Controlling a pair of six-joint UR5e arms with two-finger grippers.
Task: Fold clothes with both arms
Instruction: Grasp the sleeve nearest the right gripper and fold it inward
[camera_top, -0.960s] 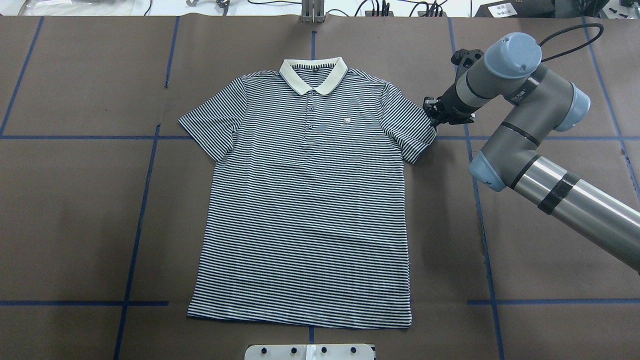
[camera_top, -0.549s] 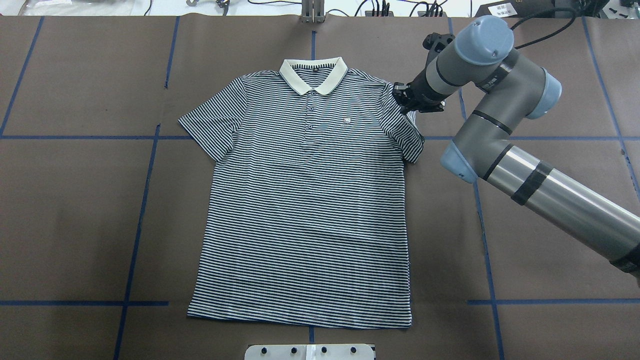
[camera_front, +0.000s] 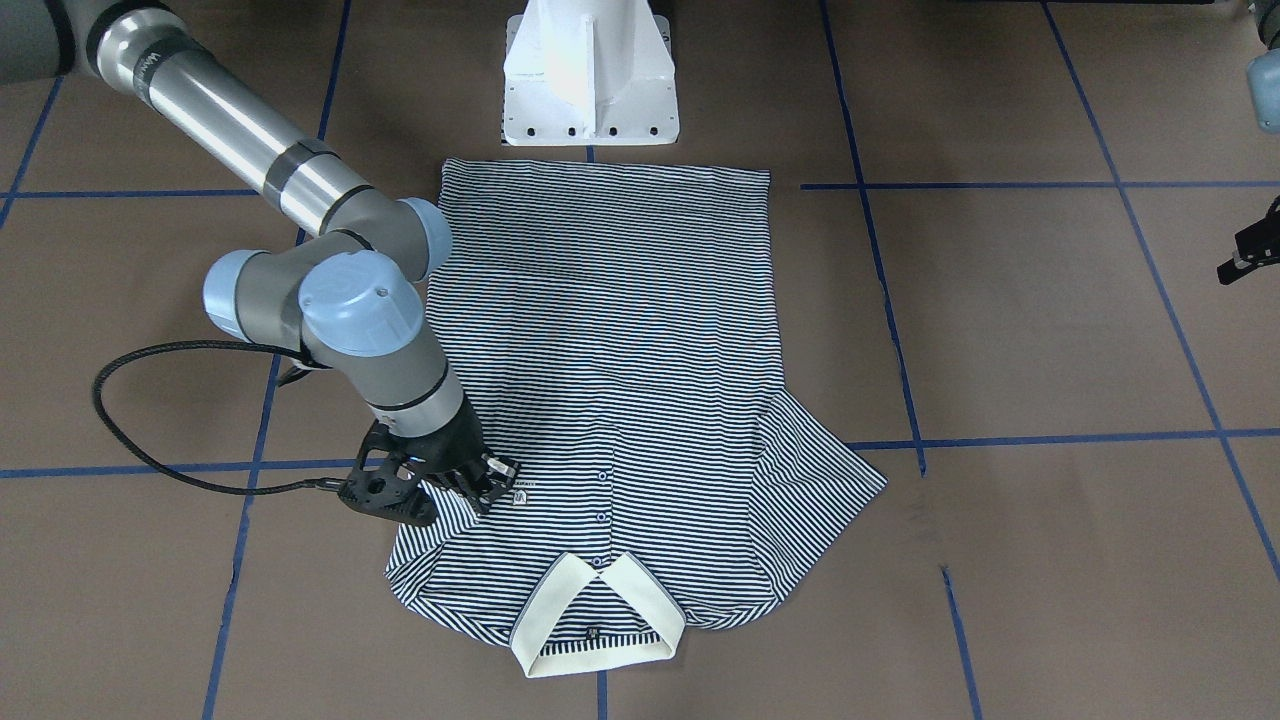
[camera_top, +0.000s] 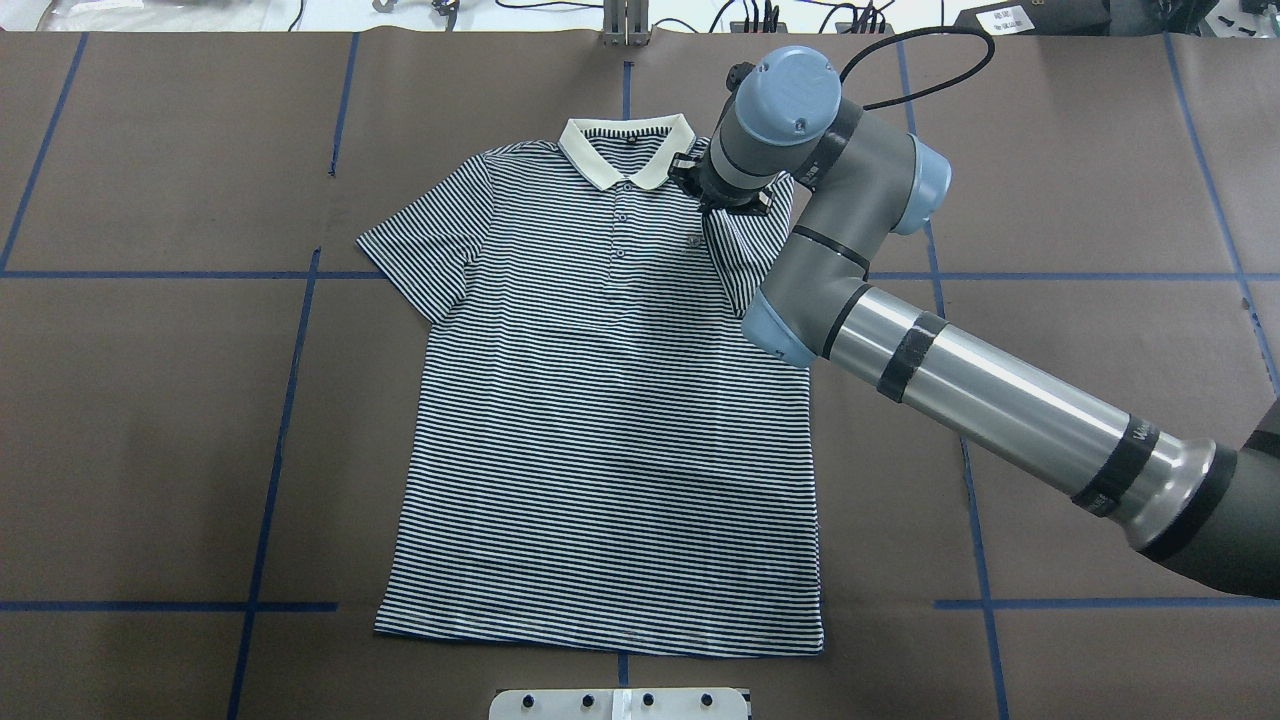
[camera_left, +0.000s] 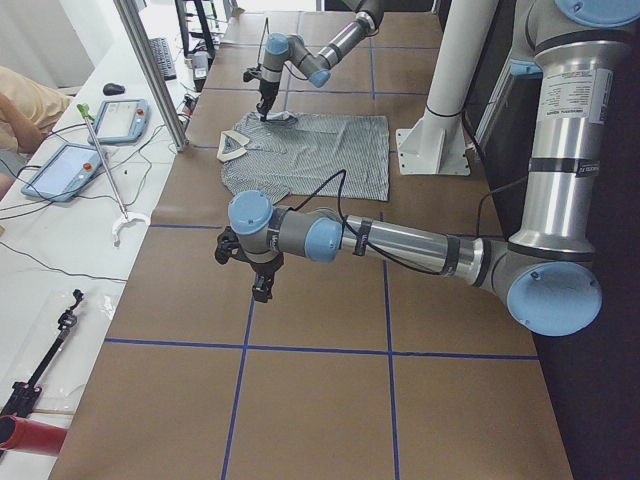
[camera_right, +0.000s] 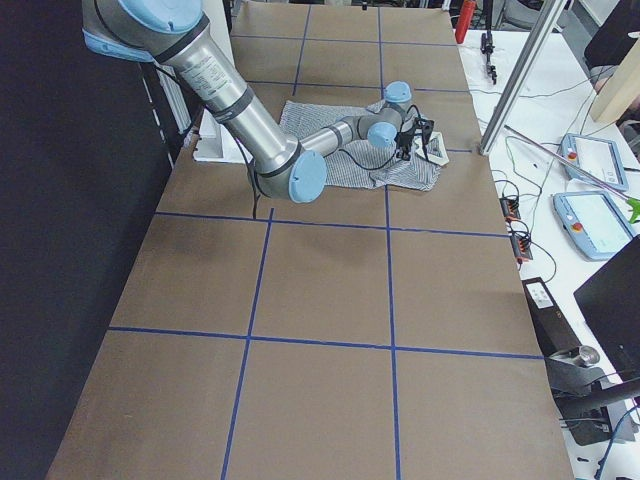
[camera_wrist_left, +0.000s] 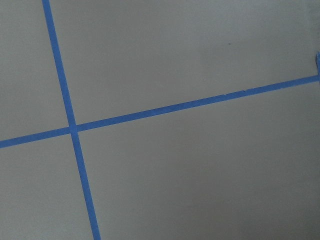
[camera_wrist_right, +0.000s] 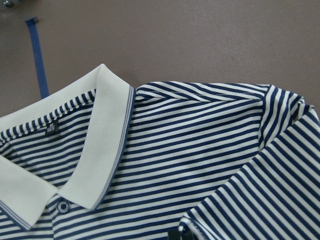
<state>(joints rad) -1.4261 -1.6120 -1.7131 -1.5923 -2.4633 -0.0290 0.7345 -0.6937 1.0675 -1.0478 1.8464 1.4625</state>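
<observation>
Spread face-up on the brown table (camera_top: 150, 400), cream collar (camera_top: 590, 160) at the far end from the robot: a navy-and-white striped polo shirt (camera_top: 610, 430). Clamped in the right gripper (camera_top: 718, 198), just beside the collar: the sleeve (camera_top: 745, 255) of that side, doubled over onto the chest. Well apart, above bare table: the left gripper (camera_left: 262, 290), its fingers wide open. Likely hazards from here: pulling further across and dragging the shoulder along, rucking the collar and skewing the body; losing the thin knit from a shallow pinch; letting go too high and leaving a slanted, loose fold. No counter-hold on the opposite sleeve (camera_top: 425, 250) against such a tug.
</observation>
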